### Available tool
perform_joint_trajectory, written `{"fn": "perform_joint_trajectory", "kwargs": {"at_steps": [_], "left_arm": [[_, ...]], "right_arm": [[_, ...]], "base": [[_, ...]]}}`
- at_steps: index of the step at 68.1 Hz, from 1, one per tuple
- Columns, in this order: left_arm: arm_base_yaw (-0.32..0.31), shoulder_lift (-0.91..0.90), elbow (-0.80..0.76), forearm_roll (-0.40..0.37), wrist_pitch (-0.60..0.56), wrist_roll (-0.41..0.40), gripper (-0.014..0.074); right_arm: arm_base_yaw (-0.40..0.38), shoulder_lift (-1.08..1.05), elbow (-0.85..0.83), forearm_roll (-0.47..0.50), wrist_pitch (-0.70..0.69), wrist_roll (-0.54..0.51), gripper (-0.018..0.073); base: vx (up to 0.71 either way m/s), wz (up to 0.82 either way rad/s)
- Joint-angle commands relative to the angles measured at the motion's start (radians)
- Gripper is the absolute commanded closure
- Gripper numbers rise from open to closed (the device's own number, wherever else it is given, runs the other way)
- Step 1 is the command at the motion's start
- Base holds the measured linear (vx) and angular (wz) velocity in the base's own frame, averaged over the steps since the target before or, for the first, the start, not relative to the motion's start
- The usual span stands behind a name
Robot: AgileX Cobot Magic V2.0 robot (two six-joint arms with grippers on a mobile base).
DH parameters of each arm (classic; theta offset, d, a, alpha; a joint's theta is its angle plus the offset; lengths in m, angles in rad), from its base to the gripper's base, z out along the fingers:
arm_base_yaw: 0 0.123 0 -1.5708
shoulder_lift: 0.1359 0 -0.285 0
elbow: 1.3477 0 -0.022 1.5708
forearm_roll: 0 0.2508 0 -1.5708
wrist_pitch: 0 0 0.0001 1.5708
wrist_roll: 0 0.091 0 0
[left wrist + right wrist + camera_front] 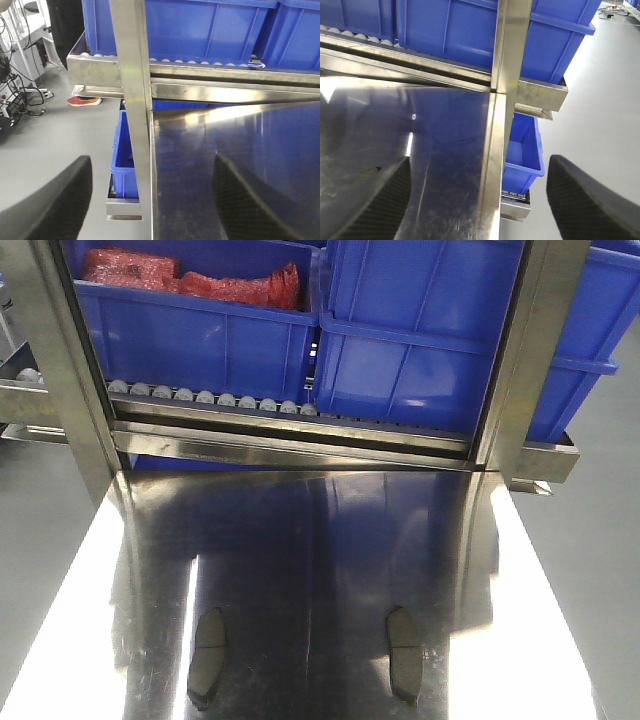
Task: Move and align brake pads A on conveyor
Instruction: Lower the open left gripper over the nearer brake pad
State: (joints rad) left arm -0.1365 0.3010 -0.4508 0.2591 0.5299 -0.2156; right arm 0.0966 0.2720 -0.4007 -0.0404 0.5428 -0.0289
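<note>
Glossy steel tabletop (320, 540), matte pads (403, 652)

Steel tabletop (320, 540) open between left pad (207, 658) and right pad (404, 653); steel posts (75, 370) and blue bins (420, 360) block the back

Exterior front view: high, central, tilted down and forward over steel tabletop (320, 540). Far end closed by roller rail (205, 397) and blue bins (200, 340). Mid distance.

Left wrist view: low, close, above tabletop's left edge, facing forward past left post (131, 75). Left gripper (150, 200) fingers (55, 200) frame lower corners.

Right wrist view: mirrored, over right edge, past right post (512, 45). Right gripper (480, 200) fingers (585, 200) frame likewise.

Shared by all three: tabletop, roller rail, bins. Each post shared with front view.
</note>
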Motion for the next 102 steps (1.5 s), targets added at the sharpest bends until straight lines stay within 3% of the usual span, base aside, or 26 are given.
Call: {"fn": "perform_joint_trajectory", "kwargs": {"at_steps": [1, 44, 60, 74, 83, 102], "left_arm": [[0.000, 0.011, -0.024, 0.003, -0.066, -0.004, 0.0115], [0.000, 0.042, -0.064, -0.008, -0.060, -0.011, 0.0115], [0.000, 0.303, -0.256, -0.038, 0.068, -0.012, 0.0115], [-0.006, 0.614, -0.467, -0.209, 0.168, -0.011, 0.0115], [-0.063, 0.776, -0.581, -0.236, 0.241, -0.017, 0.0115], [-0.249, 1.077, -0.761, -0.232, 0.412, -0.197, 0.0115]], "right_arm": [[-0.004, 0.012, -0.024, -0.009, -0.076, 0.000, 0.0020], [-0.004, 0.012, -0.024, -0.009, -0.076, 0.000, 0.0020], [-0.004, 0.012, -0.024, -0.009, -0.076, 0.000, 0.0020], [-0.004, 0.012, -0.024, -0.009, -0.076, 0.000, 0.0020], [-0.004, 0.012, -0.024, -0.009, -0.076, 0.000, 0.0020], [-0.004, 0.012, -0.024, -0.009, -0.076, 0.000, 0.0020]], "base": [[0.00, 0.00], [0.00, 0.00], [0.00, 0.00], [0.00, 0.00], [0.00, 0.00], [0.00, 0.00]]}}
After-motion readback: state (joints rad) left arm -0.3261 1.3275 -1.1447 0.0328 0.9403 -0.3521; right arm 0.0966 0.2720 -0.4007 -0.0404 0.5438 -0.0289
